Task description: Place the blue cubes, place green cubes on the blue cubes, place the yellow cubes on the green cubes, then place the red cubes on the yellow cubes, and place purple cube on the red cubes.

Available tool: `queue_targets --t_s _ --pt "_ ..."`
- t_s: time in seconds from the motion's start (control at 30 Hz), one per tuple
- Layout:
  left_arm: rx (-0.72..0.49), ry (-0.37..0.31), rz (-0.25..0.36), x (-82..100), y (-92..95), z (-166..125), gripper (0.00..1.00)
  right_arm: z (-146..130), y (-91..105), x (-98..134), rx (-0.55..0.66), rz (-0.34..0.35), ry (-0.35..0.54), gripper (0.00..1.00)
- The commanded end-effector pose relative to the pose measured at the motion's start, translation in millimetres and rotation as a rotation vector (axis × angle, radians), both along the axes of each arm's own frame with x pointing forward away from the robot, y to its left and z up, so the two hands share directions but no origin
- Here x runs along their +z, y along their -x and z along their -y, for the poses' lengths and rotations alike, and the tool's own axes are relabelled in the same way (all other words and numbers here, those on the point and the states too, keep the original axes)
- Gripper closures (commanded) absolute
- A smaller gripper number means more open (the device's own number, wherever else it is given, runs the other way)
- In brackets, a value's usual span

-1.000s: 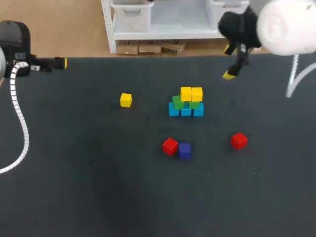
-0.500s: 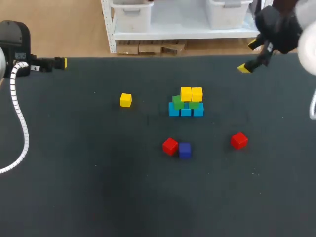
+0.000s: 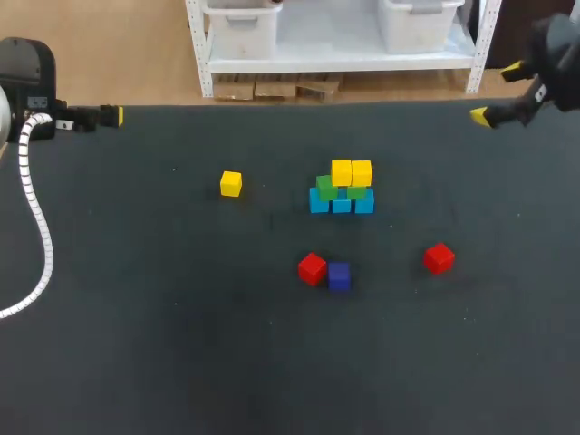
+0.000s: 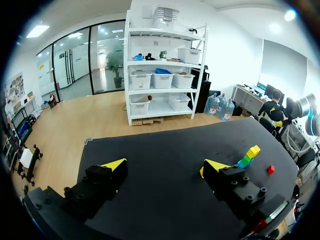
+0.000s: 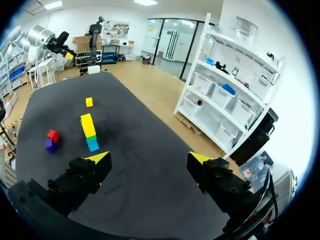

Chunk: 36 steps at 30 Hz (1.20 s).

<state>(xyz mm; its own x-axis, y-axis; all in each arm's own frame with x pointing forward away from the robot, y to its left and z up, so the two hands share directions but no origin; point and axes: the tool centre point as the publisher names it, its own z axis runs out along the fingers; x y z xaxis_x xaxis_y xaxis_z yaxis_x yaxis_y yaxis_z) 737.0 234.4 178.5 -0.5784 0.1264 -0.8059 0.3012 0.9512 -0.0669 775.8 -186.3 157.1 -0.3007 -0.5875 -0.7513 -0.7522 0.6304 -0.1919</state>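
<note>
At mid-table stands a stack: three blue cubes (image 3: 342, 204) in a row, green cubes (image 3: 326, 188) on them, two yellow cubes (image 3: 351, 171) on top. A loose yellow cube (image 3: 231, 184) lies to its left. Nearer the front lie a red cube (image 3: 312, 268) touching the purple cube (image 3: 339, 275), and a second red cube (image 3: 439, 258) to the right. My right gripper (image 3: 496, 91) hangs open and empty at the back right edge, with the stack (image 5: 89, 131) far ahead of its own gripper (image 5: 148, 159). My left gripper (image 3: 104, 117) is open and empty (image 4: 162, 167) at the back left edge.
The dark table (image 3: 163, 344) spreads wide around the cubes. My left arm's white cable (image 3: 34, 208) hangs over the left side. From the left wrist, the stack (image 4: 250, 155) and one red cube (image 4: 270, 169) show far off beyond the right finger.
My right arm has swung from just behind the stack out to the back right edge of the table, staying open. The left arm and all cubes have kept still.
</note>
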Motion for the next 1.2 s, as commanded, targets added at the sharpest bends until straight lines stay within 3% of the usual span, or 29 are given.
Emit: queue_targets --t_s 0.03,1.2 --pt "-0.024 0.015 -0.002 -0.1 -0.9 -3.7 0.0 5.0 6.6 1.0 -0.025 0.018 0.002 0.0" --pt "-0.024 0.015 -0.002 -0.1 -0.9 -3.7 0.0 5.9 8.7 1.0 -0.025 0.008 -0.011 0.0"
